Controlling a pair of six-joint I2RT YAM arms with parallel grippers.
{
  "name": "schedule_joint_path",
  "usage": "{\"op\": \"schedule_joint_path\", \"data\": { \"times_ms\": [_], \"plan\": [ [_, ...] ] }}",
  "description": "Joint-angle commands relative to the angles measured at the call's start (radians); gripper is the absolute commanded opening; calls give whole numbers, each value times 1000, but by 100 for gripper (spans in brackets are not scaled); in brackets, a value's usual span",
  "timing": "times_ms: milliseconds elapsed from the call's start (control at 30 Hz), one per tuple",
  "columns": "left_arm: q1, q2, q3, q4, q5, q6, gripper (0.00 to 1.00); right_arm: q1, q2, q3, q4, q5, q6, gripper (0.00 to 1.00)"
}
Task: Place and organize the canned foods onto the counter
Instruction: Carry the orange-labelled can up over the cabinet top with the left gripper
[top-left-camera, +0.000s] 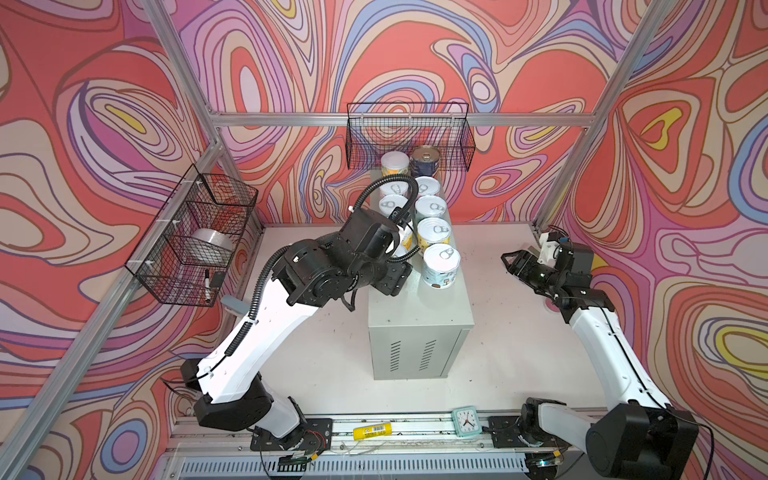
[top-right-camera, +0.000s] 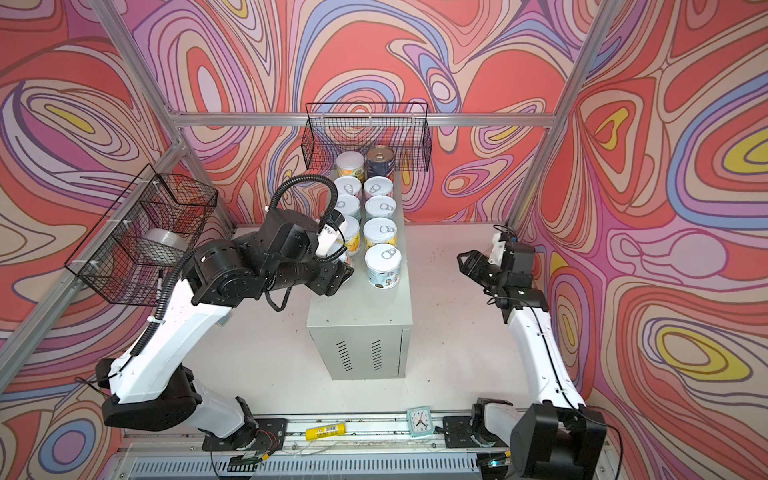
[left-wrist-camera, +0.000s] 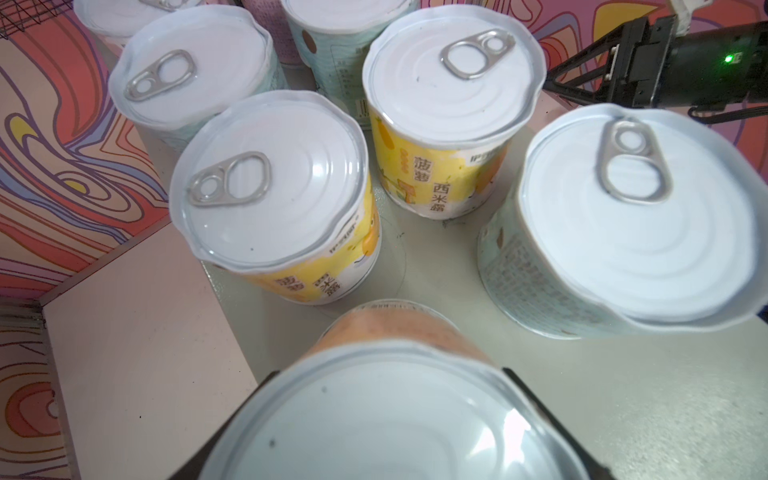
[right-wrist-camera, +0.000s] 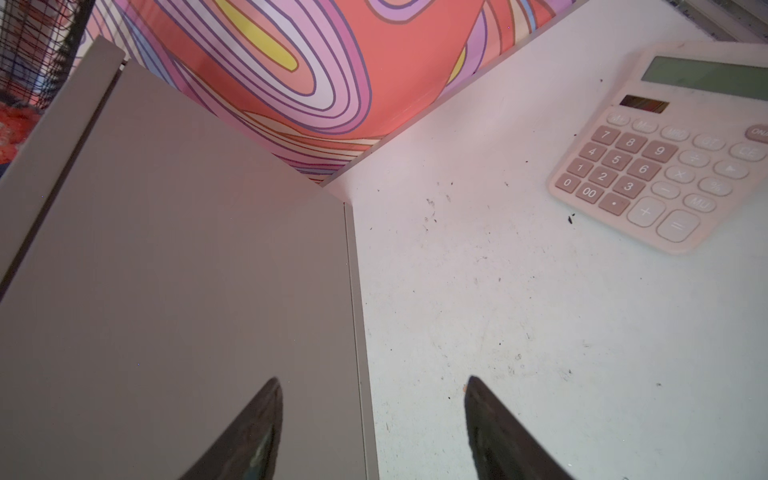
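Cans (top-left-camera: 441, 259) number ten: nine stand in two columns on the grey worktop (top-left-camera: 419, 307), centre of both top views; the orange can (left-wrist-camera: 399, 328) is clamped in left fingers (left-wrist-camera: 519, 390) at its left edge. Right fingers (right-wrist-camera: 257, 432) gape, empty.

Top views bright, light diffuse and even; shadows soft, faint beneath arms on table (top-left-camera: 324, 353). Frame (top-left-camera: 291, 119) posts splay toward corners: wide-lens distortion. Counter (top-left-camera: 419, 307) top glossy, mild sheen.

Left wrist view: lids (left-wrist-camera: 274, 178) near white, washed by glare; cans (left-wrist-camera: 440, 174) lean outward; near can (left-wrist-camera: 395, 415) out of focus.

Right wrist view: right fingers (right-wrist-camera: 253, 432) dark, blurred; calculator (right-wrist-camera: 665, 158) slightly soft; pink cast on table by wall.
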Motion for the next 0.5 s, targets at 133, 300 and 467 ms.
{"op": "schedule_joint_path", "data": {
  "times_ms": [133,300,467],
  "plan": [
    [-4,13,7,76,34,16,0,4,-27,-29,8,-69,-9,71],
    [-6,25,5,91,45,19,0,3,-36,-39,15,-72,-8,68],
    [-6,53,30,62,-4,13,7,3,-38,-40,16,-77,-9,68]
  ]
}}
